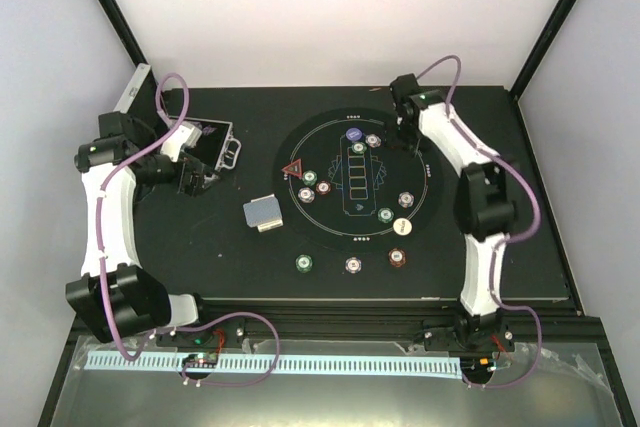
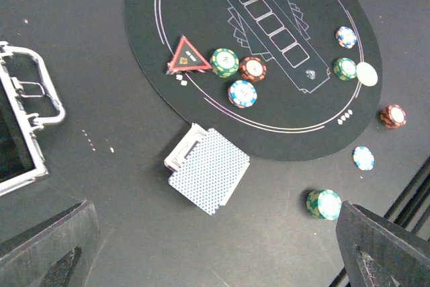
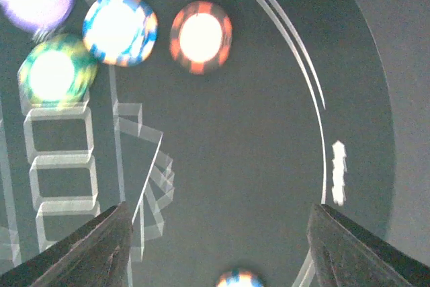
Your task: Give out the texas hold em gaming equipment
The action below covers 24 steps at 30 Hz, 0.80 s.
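A deck of cards (image 1: 264,213) with dotted grey-blue backs lies left of the round black mat (image 1: 420,172); it shows in the left wrist view (image 2: 208,169). A red triangle marker (image 1: 293,169) (image 2: 188,56), a blue disc (image 1: 353,134), a white disc (image 1: 401,228) (image 2: 367,73) and several chips lie on the mat. Three chips, green (image 1: 305,264), white (image 1: 352,265) and red (image 1: 397,256), lie in front of it. My left gripper (image 1: 192,179) (image 2: 215,260) is open and empty above the table beside the deck. My right gripper (image 1: 405,137) (image 3: 222,253) is open and empty low over the mat's far right.
The open silver case (image 1: 215,147) (image 2: 20,132) stands at the far left by my left gripper. In the right wrist view a blue-white chip (image 3: 119,28), a red chip (image 3: 200,37) and a green chip (image 3: 54,75) lie ahead of the fingers. The table's front edge (image 1: 330,299) runs just below the three chips.
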### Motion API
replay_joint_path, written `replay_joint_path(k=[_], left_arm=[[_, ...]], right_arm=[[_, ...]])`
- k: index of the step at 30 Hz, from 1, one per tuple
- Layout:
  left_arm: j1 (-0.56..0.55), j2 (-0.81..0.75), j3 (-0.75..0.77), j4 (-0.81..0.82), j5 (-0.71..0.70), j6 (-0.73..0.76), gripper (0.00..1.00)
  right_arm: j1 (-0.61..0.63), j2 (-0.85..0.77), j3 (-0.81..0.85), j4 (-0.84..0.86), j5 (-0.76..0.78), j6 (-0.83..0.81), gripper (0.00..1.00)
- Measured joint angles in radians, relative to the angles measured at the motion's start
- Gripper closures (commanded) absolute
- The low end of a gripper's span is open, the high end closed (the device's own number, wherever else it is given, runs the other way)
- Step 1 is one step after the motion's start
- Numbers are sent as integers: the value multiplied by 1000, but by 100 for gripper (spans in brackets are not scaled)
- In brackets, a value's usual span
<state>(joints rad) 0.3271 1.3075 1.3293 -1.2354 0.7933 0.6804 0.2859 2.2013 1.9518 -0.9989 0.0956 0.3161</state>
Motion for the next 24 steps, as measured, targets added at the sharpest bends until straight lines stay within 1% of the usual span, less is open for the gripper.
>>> replay_joint_path(k=[3, 6, 9, 12, 16, 20, 24], left_arm=[[0, 13, 34, -5, -5, -5, 1], [0, 14, 42, -5, -4, -10, 1], [0, 14, 42, -5, -4, -11, 1], [0, 10, 41, -6, -3, -11, 1], [0, -10, 34, -7, -3, -11, 1], [0, -46, 27, -11, -1, -11, 1], [0, -64, 27, -15, 7, -11, 1]], right_arm=[[54, -253, -244, 42, 26, 8, 24], [156, -494, -507, 99, 46, 39, 24], [273, -625, -700, 119, 62, 89, 23], [371, -707, -879, 140, 63, 162, 22], [442, -819, -1072, 153, 58, 263, 22], [466, -890, -1179, 180, 48, 324, 22], [472, -888, -1238, 222, 27, 357, 23]])
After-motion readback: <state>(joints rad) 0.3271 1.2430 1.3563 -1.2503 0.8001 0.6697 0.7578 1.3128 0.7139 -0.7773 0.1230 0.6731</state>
